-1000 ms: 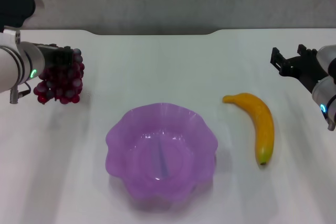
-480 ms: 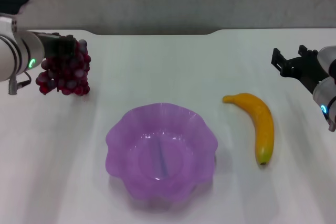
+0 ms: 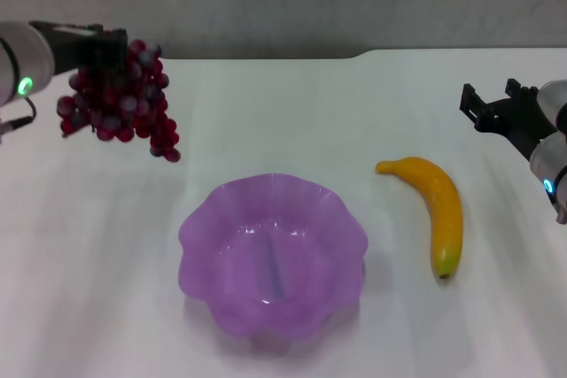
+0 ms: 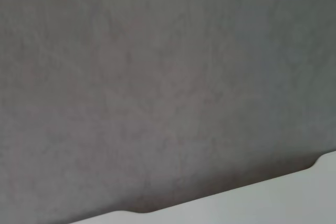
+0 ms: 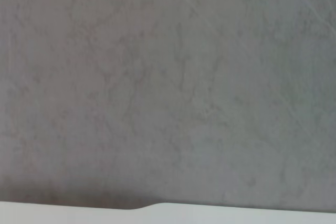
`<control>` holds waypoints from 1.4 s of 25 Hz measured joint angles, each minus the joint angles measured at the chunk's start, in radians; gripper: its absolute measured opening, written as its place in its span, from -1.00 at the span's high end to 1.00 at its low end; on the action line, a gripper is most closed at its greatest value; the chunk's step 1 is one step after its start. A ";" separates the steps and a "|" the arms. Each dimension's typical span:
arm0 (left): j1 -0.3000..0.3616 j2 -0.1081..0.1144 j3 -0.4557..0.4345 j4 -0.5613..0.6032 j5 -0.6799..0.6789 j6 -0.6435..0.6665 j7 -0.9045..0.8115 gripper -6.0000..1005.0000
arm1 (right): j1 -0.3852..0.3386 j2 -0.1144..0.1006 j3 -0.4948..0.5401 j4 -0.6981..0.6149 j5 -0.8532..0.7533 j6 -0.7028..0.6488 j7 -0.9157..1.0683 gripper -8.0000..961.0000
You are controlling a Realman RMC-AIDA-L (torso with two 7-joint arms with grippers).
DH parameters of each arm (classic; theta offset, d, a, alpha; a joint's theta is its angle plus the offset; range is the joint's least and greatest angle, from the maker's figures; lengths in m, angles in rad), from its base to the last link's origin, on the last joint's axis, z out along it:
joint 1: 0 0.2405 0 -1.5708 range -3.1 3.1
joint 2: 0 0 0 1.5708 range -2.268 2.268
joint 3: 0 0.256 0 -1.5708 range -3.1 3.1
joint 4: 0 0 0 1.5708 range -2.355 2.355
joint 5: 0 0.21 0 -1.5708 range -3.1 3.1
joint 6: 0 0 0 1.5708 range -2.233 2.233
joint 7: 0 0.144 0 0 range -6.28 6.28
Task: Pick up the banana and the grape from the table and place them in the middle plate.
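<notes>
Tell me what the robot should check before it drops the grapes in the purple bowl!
1. Grape held by the left gripper: ok, the bunch hangs from it, off the table.
2. Grape over the middle plate: not ok, it is off toward the robot's left and farther back, not above the plate.
3. Plate ready to receive: ok, nothing lies inside it.
4. Path from grape to plate: ok, only bare table shows between them.
5. Banana out of the way: ok, it lies on the table on the plate's other side, apart from it.
6. Right gripper clear: ok, it sits near the table's right edge, holding nothing.
</notes>
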 joint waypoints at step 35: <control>0.154 -0.003 0.316 0.342 -0.018 -0.179 0.146 0.53 | -0.017 -0.003 0.016 0.004 0.000 -0.012 0.000 -0.44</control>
